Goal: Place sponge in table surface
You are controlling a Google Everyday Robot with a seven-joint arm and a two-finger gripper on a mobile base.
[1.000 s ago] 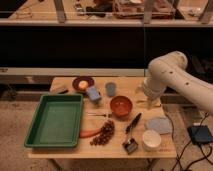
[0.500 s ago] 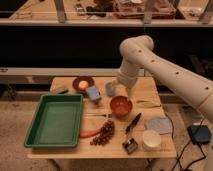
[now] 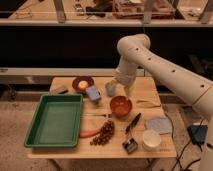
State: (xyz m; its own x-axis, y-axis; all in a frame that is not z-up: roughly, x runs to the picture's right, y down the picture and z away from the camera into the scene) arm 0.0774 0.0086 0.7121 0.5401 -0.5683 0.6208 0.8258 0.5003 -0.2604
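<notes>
The sponge [image 3: 93, 93], a small pale blue-grey block, lies on the table surface [image 3: 145, 92] near the back, between a brown plate and an orange bowl. A blue-grey cup [image 3: 110, 88] stands just to its right. My arm reaches in from the right, bends at the elbow and points down. My gripper [image 3: 123, 87] hangs over the back middle of the table, right beside the cup and a short way right of the sponge.
A green tray [image 3: 36, 139] fills the table's left side. A brown plate [image 3: 82, 84], an orange bowl [image 3: 121, 106], a carrot [image 3: 90, 133], grapes [image 3: 104, 132], a black brush [image 3: 132, 124], a white cup [image 3: 151, 140] and a grey-blue cloth [image 3: 159, 125] also lie there.
My arm has swung from the table's right side to the left, over the back middle. The gripper now hangs by the cup. The objects on the table have not moved.
</notes>
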